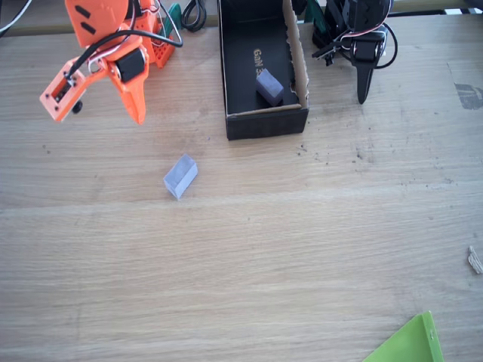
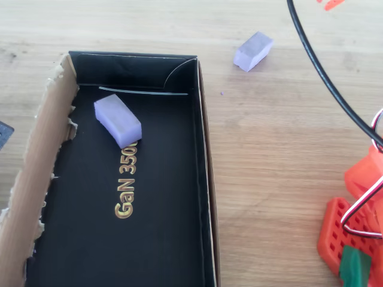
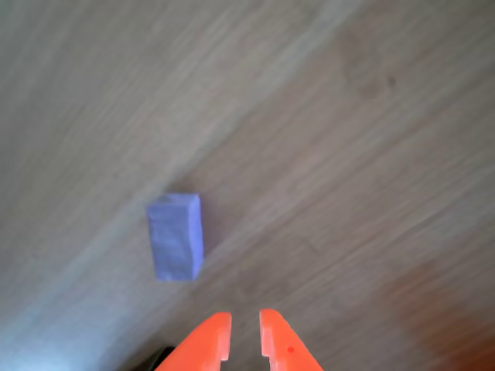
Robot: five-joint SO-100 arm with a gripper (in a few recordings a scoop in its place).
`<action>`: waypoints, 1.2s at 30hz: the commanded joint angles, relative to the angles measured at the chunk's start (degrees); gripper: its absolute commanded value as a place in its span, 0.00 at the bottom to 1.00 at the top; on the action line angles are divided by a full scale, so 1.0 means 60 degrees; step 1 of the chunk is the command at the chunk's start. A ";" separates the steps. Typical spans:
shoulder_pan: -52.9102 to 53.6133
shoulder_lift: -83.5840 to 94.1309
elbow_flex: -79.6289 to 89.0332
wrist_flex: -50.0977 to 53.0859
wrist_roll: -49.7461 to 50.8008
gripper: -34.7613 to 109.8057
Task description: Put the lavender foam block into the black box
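Lavender foam block (image 1: 180, 176) is the last item here, so first the wooden table (image 1: 302, 249), pale and grained, carrying everything. Next, the black box (image 1: 245, 124) at the table's far edge in the fixed view, low-walled, one brown raw-cardboard side, gold lettering on its floor, a darker slate-purple block (image 1: 269, 87) lying inside. The orange gripper (image 1: 106, 102) hangs above bare wood left of the box, holding nothing, jaws nearly together with a narrow gap in the wrist view. The lavender block lies on the table outside the box: small, pale lavender-blue, matte, rectangular, skewed to the wood grain
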 commanded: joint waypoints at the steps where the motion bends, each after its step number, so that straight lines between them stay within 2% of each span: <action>1: 0.0059 0.0015 -0.0410 0.0132 0.0337 0.27; 6: -0.0176 -0.0161 -0.0542 -0.0220 -0.0630 0.26; 25: -0.0703 -0.0630 -0.1230 0.0835 0.2109 0.38; 36: -0.1406 -0.0791 -0.1362 0.0791 0.3296 0.39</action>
